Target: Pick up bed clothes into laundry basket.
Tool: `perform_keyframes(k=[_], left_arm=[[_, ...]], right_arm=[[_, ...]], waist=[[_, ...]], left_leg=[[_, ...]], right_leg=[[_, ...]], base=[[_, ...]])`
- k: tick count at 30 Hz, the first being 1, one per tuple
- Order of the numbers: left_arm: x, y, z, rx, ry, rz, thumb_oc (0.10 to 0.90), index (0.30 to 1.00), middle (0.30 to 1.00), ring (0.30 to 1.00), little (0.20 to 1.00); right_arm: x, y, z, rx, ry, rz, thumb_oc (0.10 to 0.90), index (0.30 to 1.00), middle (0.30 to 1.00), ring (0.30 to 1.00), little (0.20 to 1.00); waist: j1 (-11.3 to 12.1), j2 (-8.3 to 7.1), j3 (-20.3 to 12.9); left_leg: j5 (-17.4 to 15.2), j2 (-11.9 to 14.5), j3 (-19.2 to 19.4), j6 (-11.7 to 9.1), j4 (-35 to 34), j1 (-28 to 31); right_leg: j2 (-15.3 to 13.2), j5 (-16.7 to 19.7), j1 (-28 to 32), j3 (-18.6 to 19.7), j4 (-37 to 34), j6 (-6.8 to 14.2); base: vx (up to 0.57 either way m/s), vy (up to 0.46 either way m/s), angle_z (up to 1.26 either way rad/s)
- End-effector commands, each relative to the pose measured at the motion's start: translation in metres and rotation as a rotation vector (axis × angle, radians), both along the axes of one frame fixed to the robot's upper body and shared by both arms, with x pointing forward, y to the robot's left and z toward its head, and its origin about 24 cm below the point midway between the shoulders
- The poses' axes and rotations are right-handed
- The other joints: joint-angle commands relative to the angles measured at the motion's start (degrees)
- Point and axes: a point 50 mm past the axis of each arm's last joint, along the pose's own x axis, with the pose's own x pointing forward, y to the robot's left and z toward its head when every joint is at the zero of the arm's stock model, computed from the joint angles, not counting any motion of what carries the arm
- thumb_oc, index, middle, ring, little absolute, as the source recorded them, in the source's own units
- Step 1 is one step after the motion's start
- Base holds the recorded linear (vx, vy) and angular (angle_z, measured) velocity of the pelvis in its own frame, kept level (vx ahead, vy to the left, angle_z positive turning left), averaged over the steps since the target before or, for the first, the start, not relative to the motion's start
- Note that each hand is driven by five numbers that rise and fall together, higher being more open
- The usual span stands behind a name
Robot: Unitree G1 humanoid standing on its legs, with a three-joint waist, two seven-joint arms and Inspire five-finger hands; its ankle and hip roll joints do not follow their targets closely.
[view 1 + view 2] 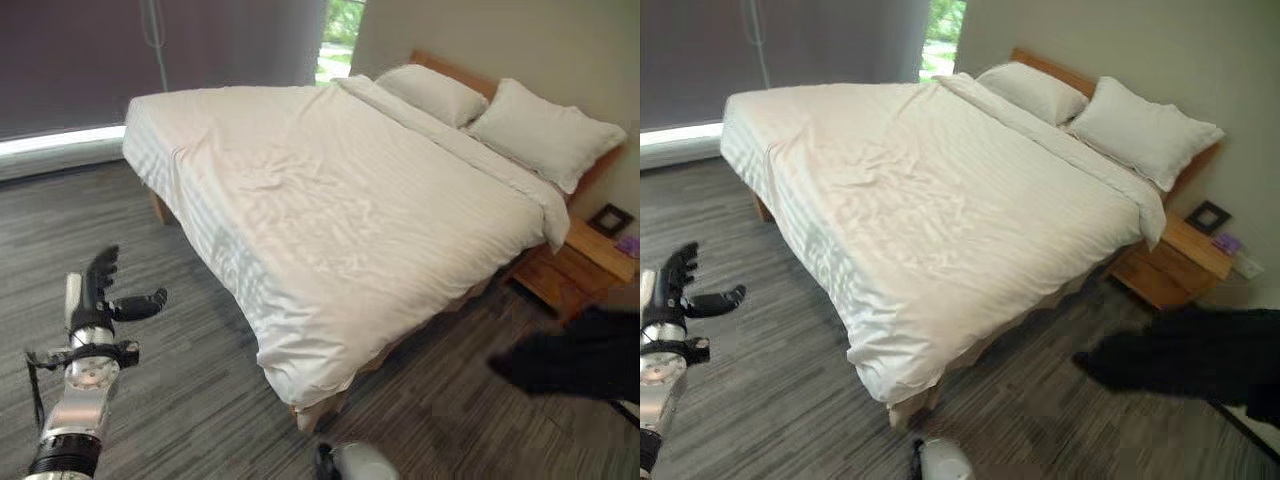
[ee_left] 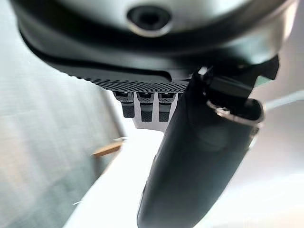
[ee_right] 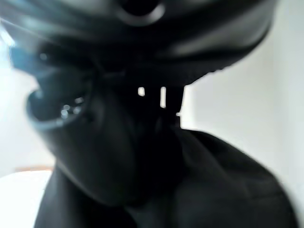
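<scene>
Nearest, over the grey floor [image 1: 180, 400] off the bed's foot-end corner, the left hand [image 1: 98, 300] is raised with fingers straight and thumb spread, holding nothing; its wrist view shows the thumb [image 2: 199, 156] before white bedding. The right wrist view shows the right hand [image 3: 118, 147] gripping a dark garment [image 1: 580, 360], which the eye views place near the nightstand [image 1: 580, 265]. The white duvet [image 1: 340, 200] covers the bed [image 1: 1060, 70]. Two pillows [image 1: 540, 130] lie along the headboard edge.
</scene>
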Motion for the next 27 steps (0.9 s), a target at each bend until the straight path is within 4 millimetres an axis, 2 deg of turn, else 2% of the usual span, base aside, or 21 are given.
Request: perform_keyframes(k=[1, 3, 4, 5, 8, 9, 10, 11, 12, 13, 15, 16, 17, 18, 19, 20, 21, 23, 24, 26, 27], left_arm=[[0.042, -0.033, 0.178, 0.318, -0.542, -0.192, 0.800, 0.900, 0.900, 0.900, 0.900], [0.023, -0.012, 0.170, 0.320, -0.535, -0.124, 0.800, 0.900, 0.900, 0.900, 0.900], [0.020, -0.011, 0.169, 0.315, -0.535, -0.120, 0.800, 0.900, 0.900, 0.900, 0.900], [0.017, -0.009, 0.174, 0.282, -0.589, -0.107, 0.800, 0.900, 0.900, 0.900, 0.900], [0.001, 0.004, 0.187, 0.293, -0.667, -0.035, 0.800, 0.900, 0.900, 0.900, 0.900], [0.012, -0.026, 0.247, 0.329, -0.833, -0.121, 0.800, 0.900, 0.900, 0.900, 0.900], [0.009, -0.046, 0.267, 0.433, -0.899, -0.184, 0.800, 0.900, 0.900, 0.900, 0.900], [0.014, -0.045, 0.253, 0.436, -0.827, -0.201, 0.800, 0.900, 0.900, 0.900, 0.900], [0.012, -0.061, 0.268, 0.443, -0.920, -0.241, 0.800, 0.900, 0.900, 0.900, 0.900], [0.012, -0.062, 0.269, 0.446, -0.921, -0.242, 0.800, 0.900, 0.900, 0.900, 0.900], [0.012, -0.071, 0.273, 0.406, -0.962, -0.298, 0.800, 0.900, 0.900, 0.900, 0.900], [0.020, -0.086, 0.275, 0.353, -1.002, -0.339, 0.800, 0.900, 0.900, 0.900, 0.900], [0.039, -0.126, 0.261, 0.260, -1.021, -0.480, 0.800, 0.900, 0.900, 0.900, 0.900], [0.051, -0.169, 0.237, 0.200, -0.975, -0.619, 0.800, 0.900, 0.900, 0.900, 0.900], [0.054, -0.184, 0.226, 0.185, -0.940, -0.678, 0.800, 0.900, 0.900, 0.900, 0.900], [0.053, -0.190, 0.209, 0.181, -0.897, -0.711, 0.800, 0.900, 0.900, 0.900, 0.900], [0.052, -0.189, 0.208, 0.181, -0.896, -0.709, 0.800, 0.900, 0.900, 0.900, 0.900], [0.052, -0.197, 0.182, 0.154, -0.831, -0.736, 0.800, 0.900, 0.900, 0.900, 0.900], [0.052, -0.203, 0.169, 0.126, -0.795, -0.753, 0.800, 0.900, 0.900, 0.900, 0.900], [0.049, -0.209, 0.140, 0.055, -0.721, -0.764, 0.800, 0.900, 0.900, 0.900, 0.900], [0.044, -0.214, 0.110, -0.015, -0.640, -0.777, 0.800, 0.900, 0.900, 0.900, 0.900]], right_arm=[[0.050, 0.017, 0.069, -0.111, -0.399, 0.124, 0.400, 0.300, 0.300, 0.300, 0.300], [0.038, 0.009, 0.070, -0.135, -0.370, 0.074, 0.400, 0.300, 0.300, 0.300, 0.300], [0.039, 0.009, 0.071, -0.136, -0.369, 0.080, 0.400, 0.300, 0.300, 0.300, 0.300], [0.042, 0.009, 0.067, -0.113, -0.387, 0.080, 0.400, 0.300, 0.300, 0.300, 0.300], [0.074, 0.026, 0.053, -0.065, -0.355, 0.180, 0.400, 0.300, 0.300, 0.300, 0.300], [0.105, 0.052, 0.052, -0.060, -0.333, 0.313, 0.400, 0.300, 0.300, 0.300, 0.300], [0.111, 0.066, 0.051, -0.079, -0.339, 0.368, 0.400, 0.300, 0.300, 0.300, 0.300], [0.106, 0.063, 0.050, -0.091, -0.333, 0.345, 0.400, 0.300, 0.300, 0.300, 0.300], [0.115, 0.081, 0.047, -0.088, -0.326, 0.432, 0.400, 0.300, 0.300, 0.300, 0.300], [0.116, 0.081, 0.046, -0.086, -0.328, 0.431, 0.400, 0.300, 0.300, 0.300, 0.300], [0.119, 0.089, 0.037, -0.050, -0.309, 0.470, 0.400, 0.300, 0.300, 0.300, 0.300], [0.122, 0.100, 0.026, -0.008, -0.297, 0.511, 0.400, 0.300, 0.300, 0.300, 0.300], [0.116, 0.106, 0.021, -0.007, -0.315, 0.523, 0.400, 0.300, 0.300, 0.300, 0.300], [0.110, 0.111, 0.018, -0.029, -0.347, 0.520, 0.400, 0.300, 0.300, 0.300, 0.300], [0.112, 0.116, 0.017, -0.029, -0.346, 0.537, 0.400, 0.300, 0.300, 0.300, 0.300], [0.115, 0.123, 0.020, -0.060, -0.347, 0.569, 0.400, 0.300, 0.300, 0.300, 0.300], [0.116, 0.123, 0.020, -0.061, -0.345, 0.570, 0.400, 0.300, 0.300, 0.300, 0.300], [0.121, 0.131, 0.019, -0.061, -0.346, 0.608, 0.400, 0.300, 0.300, 0.300, 0.300], [0.123, 0.133, 0.020, -0.064, -0.346, 0.614, 0.400, 0.300, 0.300, 0.300, 0.300], [0.124, 0.139, 0.018, -0.079, -0.334, 0.636, 0.400, 0.300, 0.300, 0.300, 0.300], [0.119, 0.146, 0.013, -0.079, -0.311, 0.675, 0.400, 0.300, 0.300, 0.300, 0.300]], waist=[[1.0, 0.37, -4.2], [2.8, 0.75, -5.4], [3.0, 0.97, -5.5], [4.2, 1.34, -6.3], [7.2, 2.66, -7.6], [6.2, 4.59, -8.6], [6.5, 5.51, -8.4], [7.4, 5.27, -7.7], [7.5, 6.81, -7.8], [7.6, 6.73, -7.8], [7.6, 8.01, -7.2], [5.9, 9.03, -7.1], [4.3, 9.05, -5.4], [3.6, 9.60, -2.6], [4.6, 10.03, -1.1], [5.8, 9.44, -0.2], [5.6, 9.53, -0.3], [6.7, 9.04, -0.3], [7.2, 8.71, 0.2], [8.6, 8.02, 0.9], [9.4, 7.02, 2.2]], left_leg=[[3.7, -2.7, 4.2, 0.9, -6.9, -2.8], [5.3, -1.8, 8.3, 0.5, -6.6, -3.7], [5.4, -1.7, 8.8, 0.3, -6.7, -3.4], [6.2, -0.9, 11.2, 0.0, -6.5, -4.0], [9.3, 2.3, 20.1, -1.9, -4.7, -3.8], [10.3, 3.4, 22.7, -2.7, -4.2, -3.3], [12.1, 4.7, 25.1, -3.9, -3.7, -3.1], [13.8, 5.9, 26.1, -5.1, -3.4, -3.0], [15.5, 7.4, 27.2, -6.6, -3.3, -2.3], [15.6, 7.5, 27.3, -6.7, -3.3, -2.3], [18.3, 9.9, 28.0, -8.8, -2.9, -2.0], [19.4, 11.0, 28.3, -9.4, -2.6, -2.0], [20.9, 14.2, 28.8, -10.1, -0.2, -2.5], [24.5, 18.1, 25.2, -10.5, 5.7, -3.0], [25.7, 18.0, 19.5, -10.5, 7.3, -4.0], [21.5, 15.4, 7.2, -9.9, 10.1, -5.3], [21.2, 15.6, 7.1, -9.9, 10.6, -5.6], [14.4, 11.3, -4.8, -6.7, 14.5, -7.2], [13.7, 9.4, -7.9, -4.8, 16.0, -8.1], [11.2, 5.8, -14.8, -3.2, 19.9, -11.8], [7.6, 2.4, -18.7, -2.0, 19.4, -15.4]], right_leg=[[-8.7, -7.9, 5.4, -2.3, 3.9, 4.4], [-10.8, -6.8, 9.6, -5.8, 0.3, 4.5], [-10.6, -6.6, 9.7, -5.5, -0.2, 4.4], [-12.1, -6.0, 11.7, -8.2, -1.8, 4.6], [-14.6, -1.2, 16.0, -11.9, -8.8, 6.0], [-15.3, 0.7, 16.2, -12.3, -11.0, 6.6], [-15.9, 1.3, 16.9, -15.7, -13.6, 7.3], [-15.0, 0.5, 16.8, -16.9, -15.3, 7.1], [-14.0, -0.3, 16.4, -16.6, -16.5, 6.8], [-13.9, -0.4, 16.3, -16.5, -16.6, 6.7], [-10.8, -4.5, 16.3, -16.1, -20.3, 5.6], [-9.6, -5.9, 16.3, -15.3, -21.7, 5.2], [-6.6, -8.2, 15.6, -13.0, -23.2, 3.5], [-3.3, -11.4, 15.7, -10.3, -23.5, 1.0], [-2.5, -12.4, 15.7, -8.9, -23.3, 0.4], [-1.4, -13.8, 14.8, -5.1, -22.2, -1.1], [-1.4, -13.9, 14.7, -5.1, -22.1, -1.2], [-0.4, -14.8, 12.5, 0.8, -20.7, -2.2], [0.3, -14.1, 12.0, 2.3, -20.9, -3.0], [1.4, -14.0, 12.2, 6.4, -21.8, -3.7], [2.4, -14.6, 12.9, 9.9, -21.9, -4.0]], base=[[-0.43, -0.020, -1.94], [-0.34, -0.038, -1.94], [-0.26, -0.074, -1.49], [-0.26, -0.109, -1.58], [-0.34, -0.225, -1.96], [-0.31, -0.356, -2.68], [-0.26, -0.379, -3.66], [-0.22, -0.434, -3.00], [-0.08, -0.278, -2.31], [-0.13, -0.425, -1.04], [-0.13, -0.364, -1.30], [-0.13, -0.440, -1.49], [-0.14, -0.638, -1.31], [-0.10, -0.595, -1.36], [0.06, -0.486, -1.13], [0.06, -0.257, -0.92], [0.11, -0.274, -1.29], [0.09, -0.188, -1.98], [0.09, -0.204, -1.83], [0.16, -0.214, -1.45], [0.17, -0.167, -1.26]])
